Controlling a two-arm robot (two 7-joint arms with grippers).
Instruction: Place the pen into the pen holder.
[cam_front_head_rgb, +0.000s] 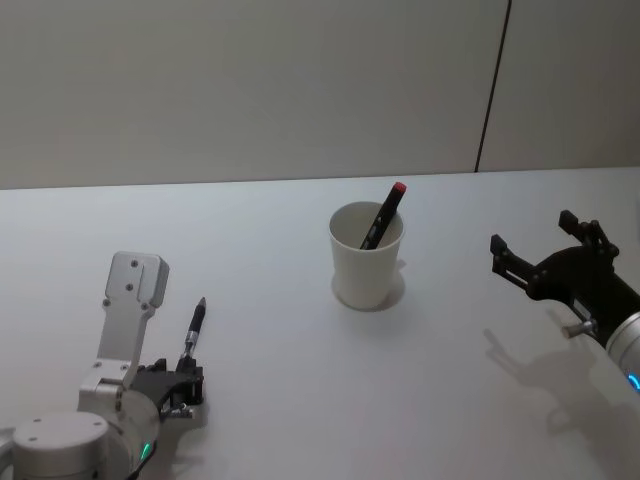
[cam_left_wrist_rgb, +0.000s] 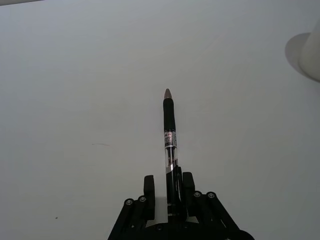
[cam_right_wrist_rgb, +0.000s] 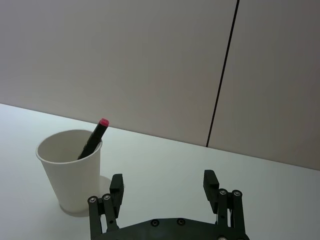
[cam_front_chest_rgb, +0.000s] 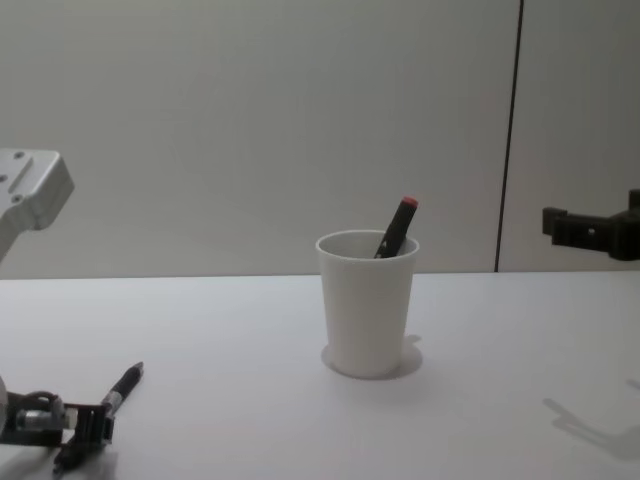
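Observation:
A black pen (cam_left_wrist_rgb: 170, 131) with a clear barrel and a silver tip lies on the white table at my near left, also seen in the head view (cam_front_head_rgb: 194, 328) and chest view (cam_front_chest_rgb: 118, 390). My left gripper (cam_left_wrist_rgb: 168, 182) is low over its rear end. Its two fingers straddle the barrel with small gaps, so it is open. The white paper pen holder (cam_front_head_rgb: 367, 270) stands upright mid-table with a black, red-capped pen (cam_front_head_rgb: 385, 215) leaning inside it. My right gripper (cam_front_head_rgb: 532, 230) hovers open and empty to the right of the pen holder (cam_right_wrist_rgb: 70, 175).
The white table (cam_front_head_rgb: 300, 400) runs back to a plain grey wall with a dark vertical seam (cam_front_head_rgb: 492, 85). Bare table lies between the pen and the pen holder (cam_front_chest_rgb: 367, 310).

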